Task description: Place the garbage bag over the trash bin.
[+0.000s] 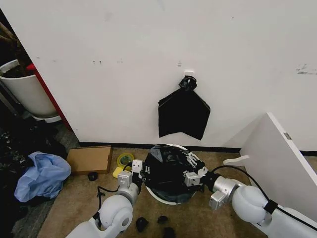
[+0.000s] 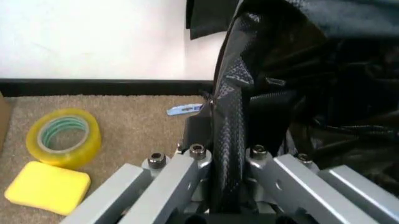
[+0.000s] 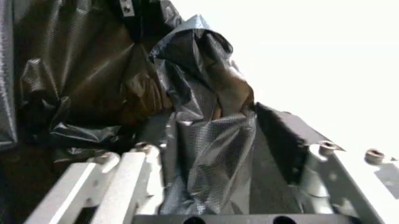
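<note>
The garbage bag (image 1: 166, 168) is glossy crinkled black film, billowing over the mouth of the cream trash bin (image 1: 165, 201), whose pale rim peeks out below it. My left gripper (image 1: 141, 171) is at the bag's left edge, its grey metal fingers (image 2: 227, 121) pressed together on a fold of the film. On the bag's right side my right gripper (image 1: 191, 173) is closing on it, with a crumpled ridge of the garbage bag (image 3: 209, 98) standing up between its textured pads (image 3: 212, 158).
A flat black bundle of bags (image 1: 183, 115) hangs from a wall hook above the bin. A yellow tape roll (image 2: 64, 136), yellow sponge (image 2: 45, 187), cardboard box (image 1: 89, 158) and blue cloth (image 1: 42, 174) lie left. A white panel (image 1: 280, 148) stands right; black scraps (image 1: 141, 224) lie in front.
</note>
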Available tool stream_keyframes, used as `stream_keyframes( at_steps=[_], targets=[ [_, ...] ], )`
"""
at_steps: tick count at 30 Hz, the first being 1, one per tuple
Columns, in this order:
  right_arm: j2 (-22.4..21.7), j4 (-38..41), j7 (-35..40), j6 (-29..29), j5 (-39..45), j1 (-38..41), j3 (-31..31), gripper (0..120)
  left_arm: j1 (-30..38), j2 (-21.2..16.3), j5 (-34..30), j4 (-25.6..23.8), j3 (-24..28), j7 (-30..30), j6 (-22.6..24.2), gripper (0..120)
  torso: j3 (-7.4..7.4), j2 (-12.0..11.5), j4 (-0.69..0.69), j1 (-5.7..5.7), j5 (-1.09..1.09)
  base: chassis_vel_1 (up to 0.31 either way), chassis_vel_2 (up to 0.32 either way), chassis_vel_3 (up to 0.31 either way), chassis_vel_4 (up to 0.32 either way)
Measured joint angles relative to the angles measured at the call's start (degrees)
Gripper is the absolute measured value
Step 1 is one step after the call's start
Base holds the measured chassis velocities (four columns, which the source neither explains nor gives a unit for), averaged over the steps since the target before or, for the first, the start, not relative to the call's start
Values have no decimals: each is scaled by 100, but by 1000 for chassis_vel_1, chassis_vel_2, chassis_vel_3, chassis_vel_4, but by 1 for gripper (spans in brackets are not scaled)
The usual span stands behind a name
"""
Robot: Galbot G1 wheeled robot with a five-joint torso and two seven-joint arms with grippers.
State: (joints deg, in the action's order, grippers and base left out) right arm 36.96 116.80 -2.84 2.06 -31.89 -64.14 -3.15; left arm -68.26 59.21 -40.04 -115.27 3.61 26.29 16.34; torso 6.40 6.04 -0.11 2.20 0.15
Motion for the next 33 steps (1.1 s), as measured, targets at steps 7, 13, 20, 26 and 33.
stream_keyframes(
  at_steps=[7,13,20,26,33],
  targets=[
    [-6,-19,68,28,92,-72,34,24,-22,-37,-2,-10,-25,-2,-15,1,0,0,0,0,0,0,0,0,0],
    [50,-7,295,16,1259,-75,23,0,-44,-106,138,-15,-62,-91,-92,1,0,0,0,0,0,0,0,0,0],
    [108,180,789,-94,3628,-80,-1,0,-58,-224,732,94,-44,-360,-342,1,0,0,-1,0,-1,0,0,0,0],
    [269,162,1308,-312,5077,52,87,0,-94,-291,1346,210,7,-598,-705,1,0,-2,0,0,0,0,0,0,0],
    [239,20,1404,-628,5967,115,171,0,-265,-353,2227,374,-44,-909,-1411,1,0,-2,0,0,0,0,0,0,0]
  ],
)
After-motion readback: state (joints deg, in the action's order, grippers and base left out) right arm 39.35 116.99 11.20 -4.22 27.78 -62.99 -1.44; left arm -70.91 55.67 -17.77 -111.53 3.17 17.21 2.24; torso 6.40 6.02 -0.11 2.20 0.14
